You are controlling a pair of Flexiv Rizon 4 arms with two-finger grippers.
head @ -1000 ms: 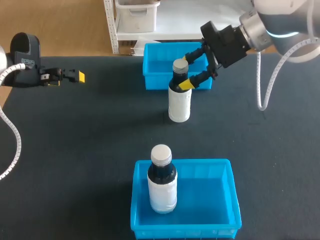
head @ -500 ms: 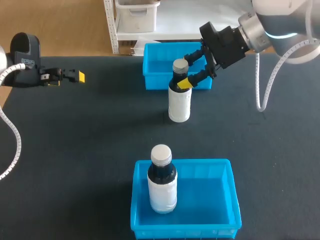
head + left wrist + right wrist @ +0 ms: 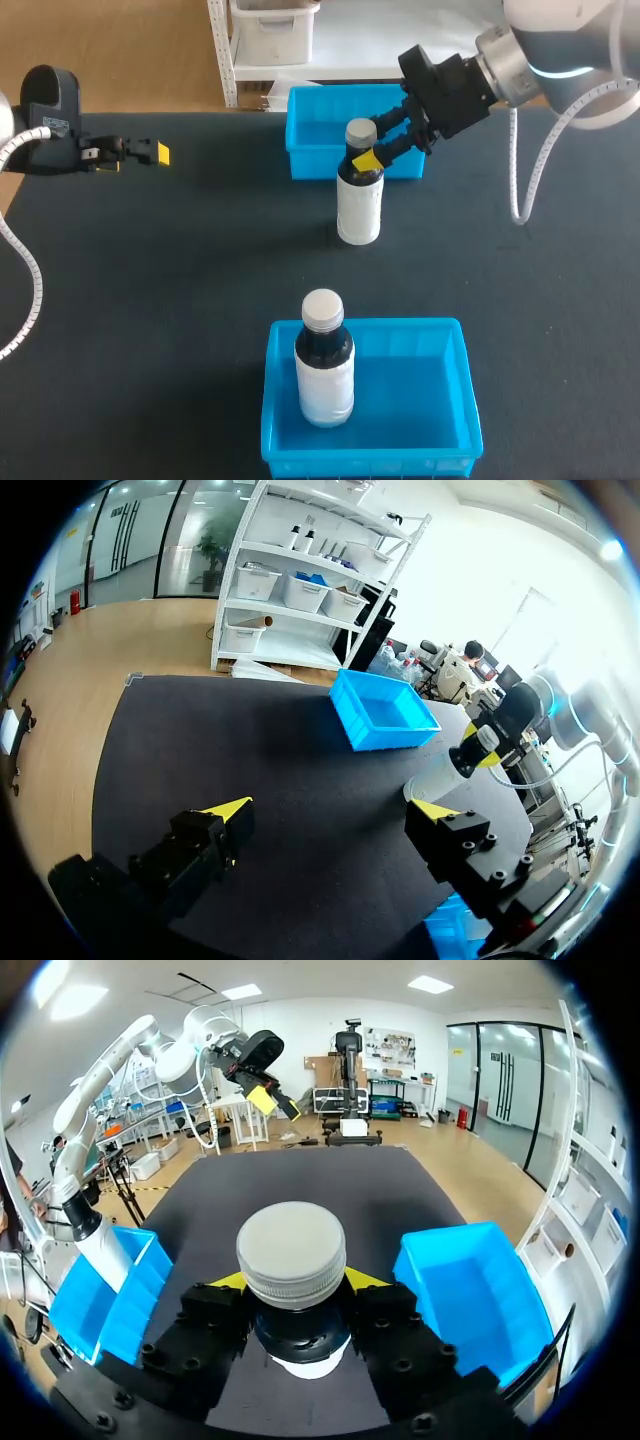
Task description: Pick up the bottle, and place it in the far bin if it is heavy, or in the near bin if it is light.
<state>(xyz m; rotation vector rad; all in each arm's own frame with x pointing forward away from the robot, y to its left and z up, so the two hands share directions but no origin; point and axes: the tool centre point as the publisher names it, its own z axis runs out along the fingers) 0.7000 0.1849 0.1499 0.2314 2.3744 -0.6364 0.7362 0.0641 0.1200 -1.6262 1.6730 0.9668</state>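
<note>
1. Our right hand (image 3: 297, 1282) has its two yellow tips on both sides of the bottle (image 3: 359, 205), on the thin neck just under the cap (image 3: 291, 1253). It looks closed on it.
2. We think the neck is a good place to hold. The wide cap should stop the smooth bottle from slipping down.
3. The bottle stands upright on the surface (image 3: 180, 280), in the upper middle of the frame, just in front of the far bin (image 3: 310, 165).
4. We cannot see its weight. We only feel that when we lift.
5. It is tall and thin, so it may swing or tip.
6. The near bin (image 3: 370, 462), at the bottom, holds another bottle (image 3: 324, 370).
7. Our left hand (image 3: 140, 152), upper left, is wide open and holds nothing.
</note>
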